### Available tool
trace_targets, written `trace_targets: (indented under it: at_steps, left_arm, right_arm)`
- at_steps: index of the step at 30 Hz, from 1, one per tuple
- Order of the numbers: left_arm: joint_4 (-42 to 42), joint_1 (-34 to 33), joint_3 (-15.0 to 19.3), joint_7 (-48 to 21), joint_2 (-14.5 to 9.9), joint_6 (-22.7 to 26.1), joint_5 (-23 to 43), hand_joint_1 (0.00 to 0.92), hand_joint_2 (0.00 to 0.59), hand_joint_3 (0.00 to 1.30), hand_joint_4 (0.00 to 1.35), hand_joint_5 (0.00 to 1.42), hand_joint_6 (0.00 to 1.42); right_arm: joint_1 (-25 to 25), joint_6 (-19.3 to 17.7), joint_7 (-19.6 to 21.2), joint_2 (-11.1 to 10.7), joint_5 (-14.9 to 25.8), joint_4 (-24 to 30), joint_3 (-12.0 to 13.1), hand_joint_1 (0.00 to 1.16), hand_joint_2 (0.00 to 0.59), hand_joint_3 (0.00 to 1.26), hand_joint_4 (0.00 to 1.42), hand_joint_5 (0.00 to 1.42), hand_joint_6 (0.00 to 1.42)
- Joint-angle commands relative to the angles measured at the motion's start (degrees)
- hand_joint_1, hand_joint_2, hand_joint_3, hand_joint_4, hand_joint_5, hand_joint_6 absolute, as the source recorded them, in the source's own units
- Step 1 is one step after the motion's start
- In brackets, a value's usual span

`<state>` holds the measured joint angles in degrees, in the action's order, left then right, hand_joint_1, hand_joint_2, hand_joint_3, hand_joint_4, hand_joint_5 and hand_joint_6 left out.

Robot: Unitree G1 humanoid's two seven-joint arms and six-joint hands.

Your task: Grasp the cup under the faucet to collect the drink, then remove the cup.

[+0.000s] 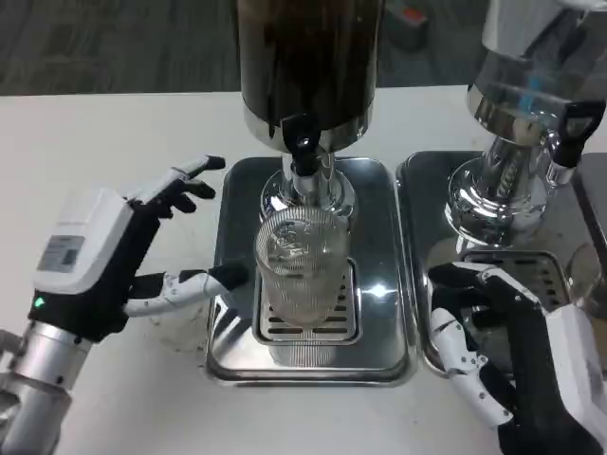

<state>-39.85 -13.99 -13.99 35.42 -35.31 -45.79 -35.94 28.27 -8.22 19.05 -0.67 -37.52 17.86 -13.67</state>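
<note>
My left hand [123, 256] spread wide beside the ribbed cup [302, 265], which sits on the drip grate [308, 327] under the faucet [303, 142]; right hand [512, 351] waits, loosely spread, holding nothing.

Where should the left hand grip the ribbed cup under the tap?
Mid-wall of the cup, approached from the robot's left, where the left hand already moves open beside it. It stands upright on the drip grate; the faucet likely blocks a top grasp.

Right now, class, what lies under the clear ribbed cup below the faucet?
The cup stands on a slotted drip grate set into the steel tray of the dark drink dispenser. The grate's slots show blurred through the glass; whatever lies beneath the grate is hidden.
</note>
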Motion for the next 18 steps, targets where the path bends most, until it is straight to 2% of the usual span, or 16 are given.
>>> trace_targets:
  at_steps: [1, 3, 5, 7, 9, 11, 13, 14, 18]
  left_arm:
    - [3.8, 2.8, 4.8, -5.5, -3.2, -4.6, 7.2, 0.0, 0.059, 0.32, 0.39, 0.43, 0.53]
    - [4.7, 3.4, 6.5, -8.4, -3.8, -6.2, 10.6, 0.0, 0.066, 0.33, 0.39, 0.42, 0.51]
    - [5.1, 3.5, 8.3, -14.2, -4.4, -8.8, 17.6, 0.0, 0.082, 0.36, 0.39, 0.42, 0.5]
    - [5.1, 2.9, 9.1, -23.1, -4.6, -10.0, 27.4, 0.0, 0.097, 0.39, 0.4, 0.41, 0.47]
    - [5.7, 2.2, 9.5, -32.6, -4.3, -8.8, 37.5, 0.0, 0.104, 0.38, 0.34, 0.35, 0.4]
    - [7.8, 0.7, 10.3, -49.1, -4.2, -2.0, 52.1, 0.0, 0.103, 0.35, 0.29, 0.31, 0.34]
    - [9.3, -0.6, 11.4, -61.1, -4.1, 4.0, 61.6, 0.0, 0.098, 0.34, 0.25, 0.27, 0.31]
    - [10.4, -1.3, 12.2, -67.5, -4.3, 8.7, 66.2, 0.0, 0.092, 0.34, 0.24, 0.27, 0.29]
    - [13.1, -3.4, 14.7, -83.3, -4.9, 22.5, 76.4, 0.0, 0.065, 0.31, 0.21, 0.22, 0.21]
  right_arm:
    - [-0.6, -0.1, 0.4, -0.1, 0.8, -0.4, 0.1, 0.29, 0.438, 0.47, 0.39, 0.43, 0.49]
    - [-0.9, -0.1, 0.4, -0.1, 0.9, -0.5, 0.1, 0.29, 0.438, 0.47, 0.39, 0.43, 0.49]
    - [-1.4, -0.1, 0.4, -0.2, 1.1, -0.8, 0.2, 0.29, 0.438, 0.47, 0.39, 0.43, 0.49]
    - [-1.9, -0.2, 0.3, -0.3, 1.2, -1.2, 0.1, 0.29, 0.438, 0.47, 0.39, 0.43, 0.49]
    - [-2.3, -0.3, 0.3, -0.4, 1.4, -1.6, 0.1, 0.29, 0.441, 0.47, 0.39, 0.43, 0.49]
    - [-2.8, -0.3, 0.3, -0.3, 1.5, -2.0, 0.1, 0.29, 0.444, 0.47, 0.39, 0.43, 0.49]
    - [-3.1, -0.4, 0.3, -0.3, 1.6, -2.4, 0.0, 0.29, 0.447, 0.47, 0.39, 0.43, 0.49]
    - [-3.3, -0.4, 0.3, -0.3, 1.7, -2.5, 0.1, 0.29, 0.448, 0.47, 0.39, 0.43, 0.49]
    - [-4.0, -0.5, 0.2, -0.3, 1.9, -3.3, 0.2, 0.3, 0.461, 0.47, 0.38, 0.43, 0.49]
